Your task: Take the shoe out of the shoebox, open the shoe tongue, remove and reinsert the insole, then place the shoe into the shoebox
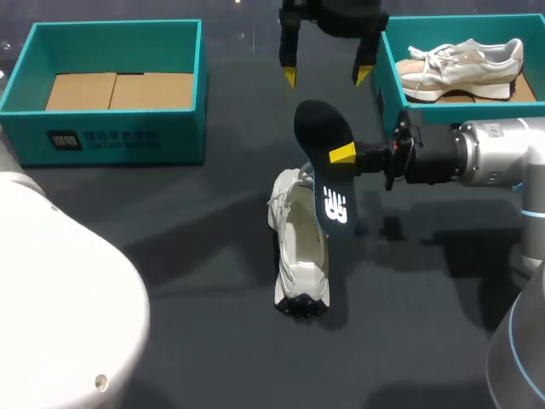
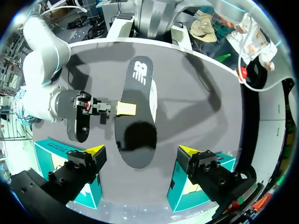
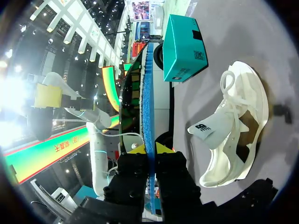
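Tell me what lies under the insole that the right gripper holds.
The white shoe lies on the table under the insole, opening upward. The insole hides part of its far end.

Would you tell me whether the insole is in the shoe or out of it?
Out: the right gripper is shut on the insole, holding it in the air above the shoe.

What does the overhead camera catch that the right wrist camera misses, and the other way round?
Only the head view: a second shoe in the right shoebox. Only the right wrist view: the insole's blue side, edge-on. Both: the white shoe on the table, the left shoebox, and the right gripper shut on the insole.
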Robot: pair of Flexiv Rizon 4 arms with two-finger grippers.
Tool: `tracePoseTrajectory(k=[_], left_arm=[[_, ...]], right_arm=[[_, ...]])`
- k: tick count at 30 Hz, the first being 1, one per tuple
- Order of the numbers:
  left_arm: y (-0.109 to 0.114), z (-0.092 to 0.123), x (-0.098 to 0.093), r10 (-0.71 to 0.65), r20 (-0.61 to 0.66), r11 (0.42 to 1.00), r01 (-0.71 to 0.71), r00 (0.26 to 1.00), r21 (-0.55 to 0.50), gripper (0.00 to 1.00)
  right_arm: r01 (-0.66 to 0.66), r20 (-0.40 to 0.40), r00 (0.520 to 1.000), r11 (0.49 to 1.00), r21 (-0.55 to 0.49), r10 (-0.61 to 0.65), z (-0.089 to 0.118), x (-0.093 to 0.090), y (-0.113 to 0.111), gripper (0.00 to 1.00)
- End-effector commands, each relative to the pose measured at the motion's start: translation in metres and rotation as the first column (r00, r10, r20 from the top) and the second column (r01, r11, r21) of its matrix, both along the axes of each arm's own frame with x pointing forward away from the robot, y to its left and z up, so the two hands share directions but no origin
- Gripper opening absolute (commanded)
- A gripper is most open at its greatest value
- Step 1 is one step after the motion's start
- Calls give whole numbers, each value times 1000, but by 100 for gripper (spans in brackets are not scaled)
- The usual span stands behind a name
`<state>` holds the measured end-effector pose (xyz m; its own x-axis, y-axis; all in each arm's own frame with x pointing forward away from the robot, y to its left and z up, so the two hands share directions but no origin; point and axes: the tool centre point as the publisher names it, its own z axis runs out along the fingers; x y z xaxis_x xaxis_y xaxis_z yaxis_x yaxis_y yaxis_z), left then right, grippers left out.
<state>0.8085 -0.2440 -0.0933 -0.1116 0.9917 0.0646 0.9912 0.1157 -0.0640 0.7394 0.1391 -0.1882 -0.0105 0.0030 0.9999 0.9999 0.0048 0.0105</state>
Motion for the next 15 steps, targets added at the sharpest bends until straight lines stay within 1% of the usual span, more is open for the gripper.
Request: tracePoseTrajectory(k=[1, 6, 9, 11, 12, 15], left_arm=[[28, -7, -12, 46, 38, 903, -25, 998, -429, 100], [32, -14, -14, 83, -1, 838, -70, 997, -542, 100], [33, -18, -14, 75, -9, 813, -66, 997, -578, 100], [32, -19, -17, 26, 17, 816, -12, 1000, -578, 100], [32, -18, -18, -9, 30, 828, 25, 999, -560, 100], [32, -18, -18, -9, 30, 828, 25, 999, -560, 100]], right_arm=[[1, -1, 1000, 1000, -3, -1, 1, -1, 0, 0], [1, -1, 1000, 1000, -3, -1, 1, -1, 0, 0], [1, -1, 1000, 1000, -3, -1, 1, -1, 0, 0], [1, -1, 1000, 1000, -3, -1, 1, -1, 0, 0], [1, -1, 1000, 1000, -3, -1, 1, -1, 0, 0], [1, -1, 1000, 1000, -3, -1, 1, -1, 0, 0]])
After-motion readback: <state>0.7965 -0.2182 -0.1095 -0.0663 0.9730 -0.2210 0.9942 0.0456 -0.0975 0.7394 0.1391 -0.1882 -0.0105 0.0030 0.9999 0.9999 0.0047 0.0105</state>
